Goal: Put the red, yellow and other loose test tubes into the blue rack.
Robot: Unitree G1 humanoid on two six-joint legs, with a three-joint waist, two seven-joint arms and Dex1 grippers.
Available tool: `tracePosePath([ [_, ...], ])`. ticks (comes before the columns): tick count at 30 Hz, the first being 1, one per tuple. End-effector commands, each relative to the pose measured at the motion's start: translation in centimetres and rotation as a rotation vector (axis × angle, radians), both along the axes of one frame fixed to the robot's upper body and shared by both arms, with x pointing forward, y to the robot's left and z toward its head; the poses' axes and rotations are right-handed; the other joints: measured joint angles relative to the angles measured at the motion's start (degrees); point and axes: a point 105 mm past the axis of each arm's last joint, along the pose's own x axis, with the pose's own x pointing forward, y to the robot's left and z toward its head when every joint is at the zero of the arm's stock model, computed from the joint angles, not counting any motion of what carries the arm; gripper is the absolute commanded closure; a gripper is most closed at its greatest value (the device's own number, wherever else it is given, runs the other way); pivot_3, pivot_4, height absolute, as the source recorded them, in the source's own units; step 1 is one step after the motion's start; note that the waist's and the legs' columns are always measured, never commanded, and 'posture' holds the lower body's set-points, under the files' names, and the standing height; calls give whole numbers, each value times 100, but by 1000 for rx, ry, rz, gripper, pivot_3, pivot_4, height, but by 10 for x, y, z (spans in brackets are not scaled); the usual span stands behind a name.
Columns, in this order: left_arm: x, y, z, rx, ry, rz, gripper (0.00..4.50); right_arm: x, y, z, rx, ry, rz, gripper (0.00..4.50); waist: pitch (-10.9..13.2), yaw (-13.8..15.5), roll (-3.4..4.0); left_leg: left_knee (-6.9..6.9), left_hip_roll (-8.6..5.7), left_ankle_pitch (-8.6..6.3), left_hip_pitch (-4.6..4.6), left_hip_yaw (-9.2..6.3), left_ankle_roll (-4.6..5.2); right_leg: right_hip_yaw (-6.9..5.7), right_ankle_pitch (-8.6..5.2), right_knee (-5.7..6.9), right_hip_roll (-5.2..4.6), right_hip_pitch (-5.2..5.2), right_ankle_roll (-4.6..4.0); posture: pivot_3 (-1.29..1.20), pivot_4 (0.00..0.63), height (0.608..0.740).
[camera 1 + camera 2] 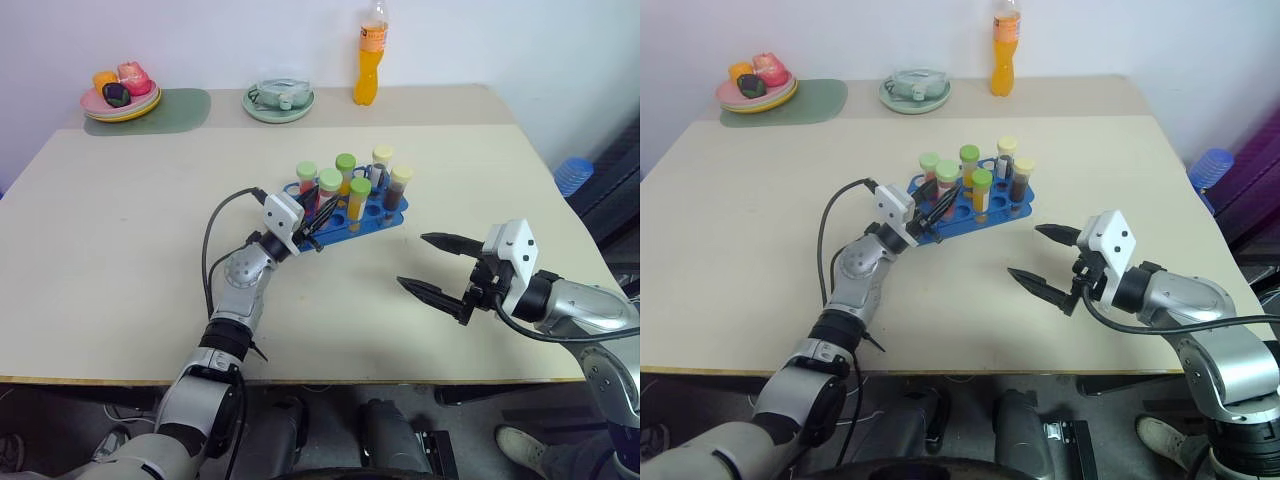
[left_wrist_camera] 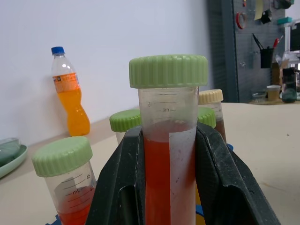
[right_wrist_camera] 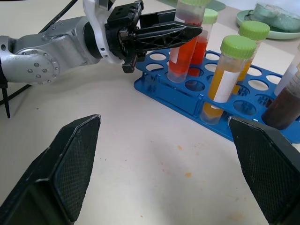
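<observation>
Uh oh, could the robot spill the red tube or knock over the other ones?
Maybe. The left gripper is shut on the red tube, whose bottom hangs just above a hole in the blue rack. If it misses the hole, the tube could hit the rim and tilt. Another red tube and a yellow tube stand close by, so the black fingers might bump them. The cap looks on, so a spill seems unlikely.
</observation>
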Motion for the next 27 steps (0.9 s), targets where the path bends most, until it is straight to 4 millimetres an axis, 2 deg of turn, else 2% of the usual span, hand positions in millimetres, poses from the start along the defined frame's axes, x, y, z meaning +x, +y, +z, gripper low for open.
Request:
tracePosePath([
  [1, -2, 3, -20, 33, 68, -5, 3685, -3, 4, 10, 9, -52, 12, 0, 0, 4, 0, 0, 0, 0, 0, 0, 1, 0, 0, -2, 0, 1, 1, 0, 150, 740],
  [27, 2, 16, -34, 21, 132, 45, 3685, -4, -2, 6, 11, -46, -14, 0, -4, -8, 0, -8, 2, -9, -5, 0, 3, 1, 2, -21, 3, -3, 4, 0, 150, 740],
])
